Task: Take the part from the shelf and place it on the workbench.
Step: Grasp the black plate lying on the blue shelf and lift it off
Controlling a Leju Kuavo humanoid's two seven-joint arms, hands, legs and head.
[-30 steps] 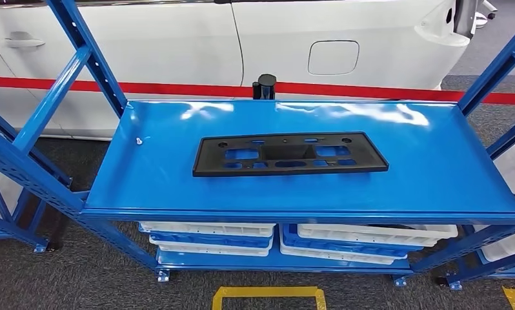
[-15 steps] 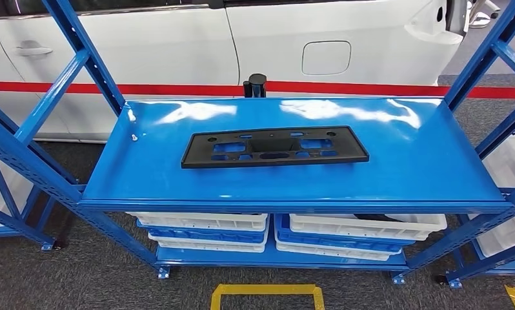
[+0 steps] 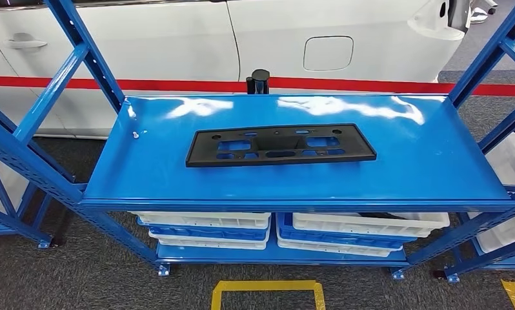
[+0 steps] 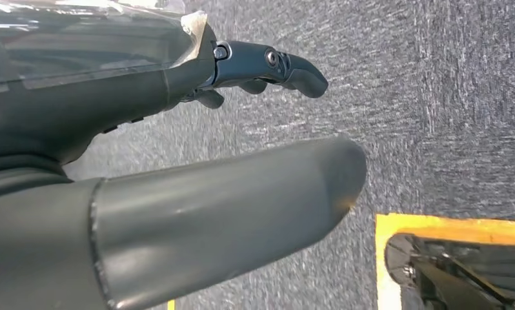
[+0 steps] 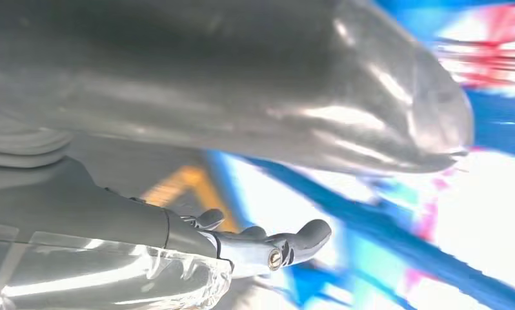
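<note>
I am at the approach step: one black part lies flat mid-shelf, untouched. My left hand hangs over the floor, fingers apart and empty; my right hand is likewise spread and empty. Next I judge both must rise to the part's ends. Below sit two stacks of trays.

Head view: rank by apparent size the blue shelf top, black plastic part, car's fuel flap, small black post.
1. Blue metal shelf top
2. Flat black plastic part with cut-outs
3. White car's fuel flap
4. Small black post
The last two stand farther off, so only apparent.
</note>
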